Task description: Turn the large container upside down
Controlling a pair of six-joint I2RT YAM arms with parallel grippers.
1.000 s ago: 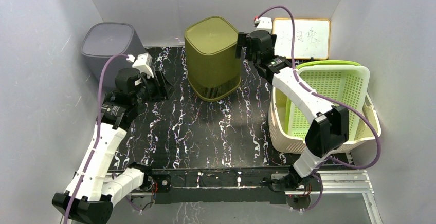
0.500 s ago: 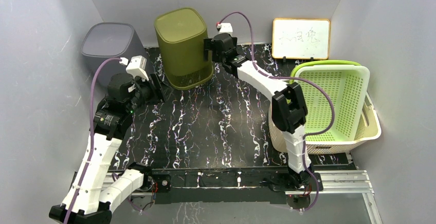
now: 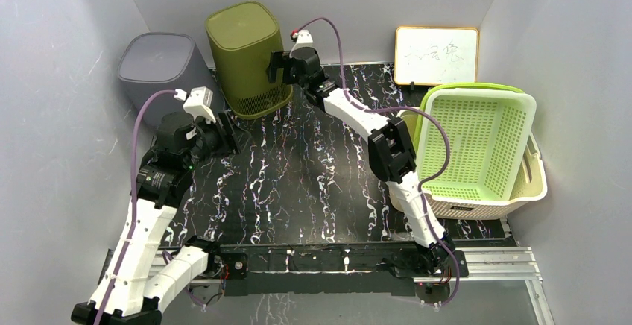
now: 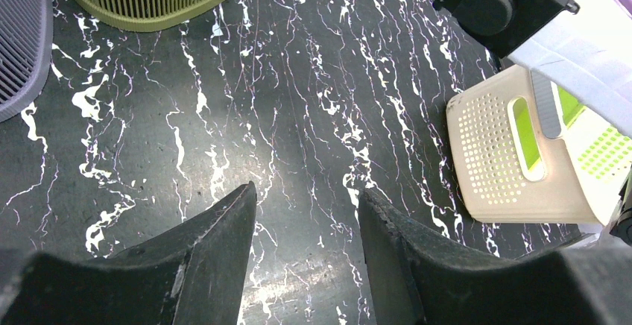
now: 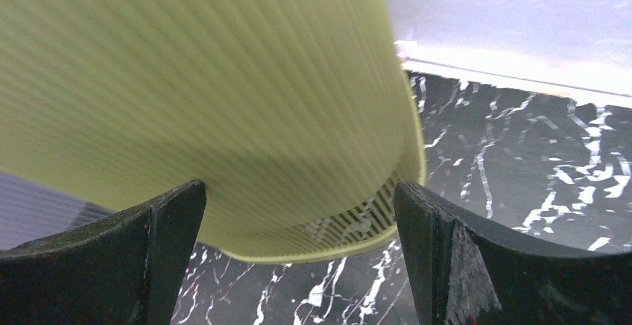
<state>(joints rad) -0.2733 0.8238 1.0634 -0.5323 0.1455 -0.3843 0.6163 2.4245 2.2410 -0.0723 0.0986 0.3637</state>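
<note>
Right gripper (image 3: 274, 66): your jaws gape wide, flanking the olive container (image 3: 244, 53); contact unclear.
Left gripper (image 4: 307, 198): half-spread, empty, above tabletop (image 4: 298, 101).

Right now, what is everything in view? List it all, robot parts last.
olive container: 1, olive green, back, left of centre, closed end up
grey container: 1, grey, back left corner
whiteboard: 1, white, orange-framed, back wall, right
green baskets: 2, lime, tilted in cream basket
cream basket: 1, cream, table's right edge
table: 1, black marbled
left gripper: 1, black, open, above bare table
right gripper: 1, black, open, at olive container's side
</note>
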